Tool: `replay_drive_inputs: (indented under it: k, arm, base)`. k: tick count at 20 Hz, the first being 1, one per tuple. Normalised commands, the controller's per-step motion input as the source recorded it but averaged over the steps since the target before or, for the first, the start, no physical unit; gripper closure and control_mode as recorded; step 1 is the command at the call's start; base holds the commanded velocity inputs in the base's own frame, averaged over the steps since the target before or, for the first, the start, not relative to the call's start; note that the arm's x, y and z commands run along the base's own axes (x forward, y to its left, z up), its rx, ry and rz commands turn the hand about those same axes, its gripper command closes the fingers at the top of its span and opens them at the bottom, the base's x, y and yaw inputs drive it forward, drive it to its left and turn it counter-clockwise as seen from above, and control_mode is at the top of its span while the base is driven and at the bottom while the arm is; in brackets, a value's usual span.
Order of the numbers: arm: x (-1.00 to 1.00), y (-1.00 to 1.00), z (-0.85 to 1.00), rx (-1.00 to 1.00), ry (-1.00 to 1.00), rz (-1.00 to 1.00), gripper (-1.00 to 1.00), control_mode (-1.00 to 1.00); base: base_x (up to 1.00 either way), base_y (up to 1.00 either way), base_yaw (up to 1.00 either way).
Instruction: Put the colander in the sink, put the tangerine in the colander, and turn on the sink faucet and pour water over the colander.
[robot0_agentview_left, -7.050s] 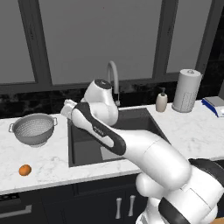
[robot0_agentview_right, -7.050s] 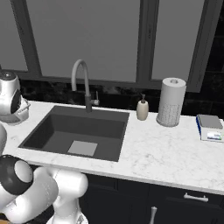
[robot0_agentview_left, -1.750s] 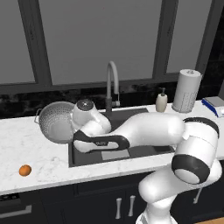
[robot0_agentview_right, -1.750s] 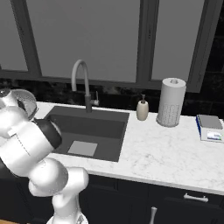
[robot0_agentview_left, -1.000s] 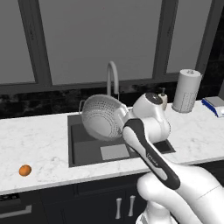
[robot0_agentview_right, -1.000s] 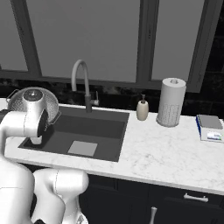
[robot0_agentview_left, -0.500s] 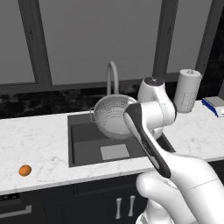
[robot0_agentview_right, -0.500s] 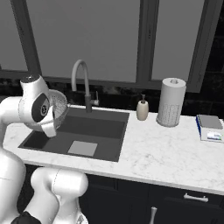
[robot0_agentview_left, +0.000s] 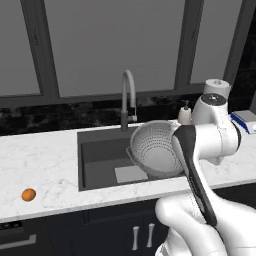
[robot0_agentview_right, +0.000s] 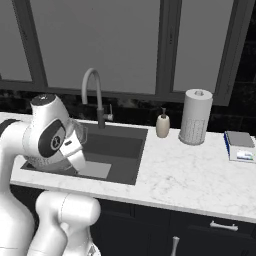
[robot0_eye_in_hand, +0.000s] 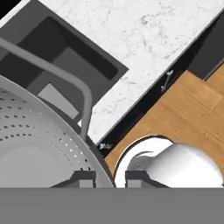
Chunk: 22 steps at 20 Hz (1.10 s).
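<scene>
End effector (robot0_eye_in_hand: 104, 177) clamped on colander (robot0_agentview_left: 156, 148) rim, above sink (robot0_agentview_left: 97, 160); tangerine (robot0_agentview_left: 28, 194) on counter (robot0_agentview_left: 35, 160), faucet (robot0_agentview_left: 127, 97) dry.

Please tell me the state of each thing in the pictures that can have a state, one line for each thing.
colander: held in the air over the sink, tilted, empty.
gripper: shut on the colander's rim.
sink: empty, dry.
sink faucet: off, no water running.
tangerine: lying on the counter left of the sink, not yet moved.
paper towel roll: standing upright on the counter.
soap dispenser: upright beside the sink.
</scene>
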Motion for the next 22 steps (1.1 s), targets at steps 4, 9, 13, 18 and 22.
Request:
replay_drive_inputs:
  k: [4,9,13,18,22]
  arm:
    - [0.08,-0.81,0.00,0.03,-0.02,0.20,1.00,-1.00]
    - [0.56,-0.64,0.00,0.06,0.00,0.09,1.00,-1.00]
    - [0.73,-0.50,-0.10,0.08,0.09,0.05,1.00,-1.00]
    - [0.64,-0.16,-0.26,0.11,0.26,0.01,1.00,-1.00]
    - [0.59,0.11,-0.38,0.00,0.39,0.00,1.00,-1.00]
  base:
    - [0.00,0.00,0.00]
    - [0.00,0.00,0.00]
    - [0.00,0.00,0.00]
    - [0.00,0.00,0.00]
    - [0.00,0.00,0.00]
